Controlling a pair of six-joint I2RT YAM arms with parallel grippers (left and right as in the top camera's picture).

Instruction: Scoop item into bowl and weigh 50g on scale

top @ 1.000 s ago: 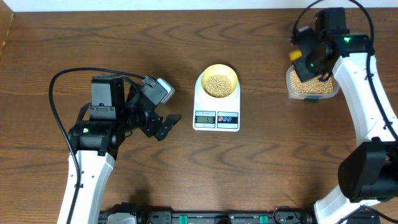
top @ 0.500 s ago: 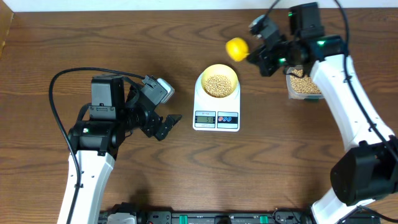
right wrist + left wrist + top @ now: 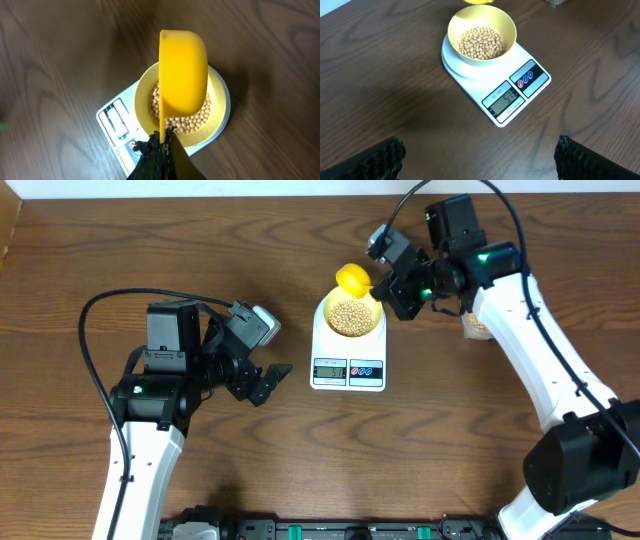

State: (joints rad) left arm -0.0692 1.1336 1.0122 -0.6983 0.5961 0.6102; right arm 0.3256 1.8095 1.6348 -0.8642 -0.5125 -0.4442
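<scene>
The pale yellow bowl (image 3: 327, 301) sits on the white scale (image 3: 348, 370), holding tan beans (image 3: 350, 317). My right gripper (image 3: 392, 284) is shut on the handle of a bright yellow scoop (image 3: 352, 278), held over the bowl's far rim. In the right wrist view the scoop (image 3: 182, 70) hangs turned on its side above the beans (image 3: 197, 119) and the bowl (image 3: 142, 100). My left gripper (image 3: 268, 380) is open and empty, left of the scale. The left wrist view shows the bowl (image 3: 454, 25), the beans (image 3: 481, 41) and the scale (image 3: 517, 92), whose display seems to read 51.
A clear plastic container of beans (image 3: 474, 326) stands to the right of the scale, mostly hidden behind my right arm. Black cables loop over the table by both arms. The table's far edge runs along the top of the overhead view.
My right gripper has carried the scoop left from the clear container to above the bowl. The left arm has not moved.
</scene>
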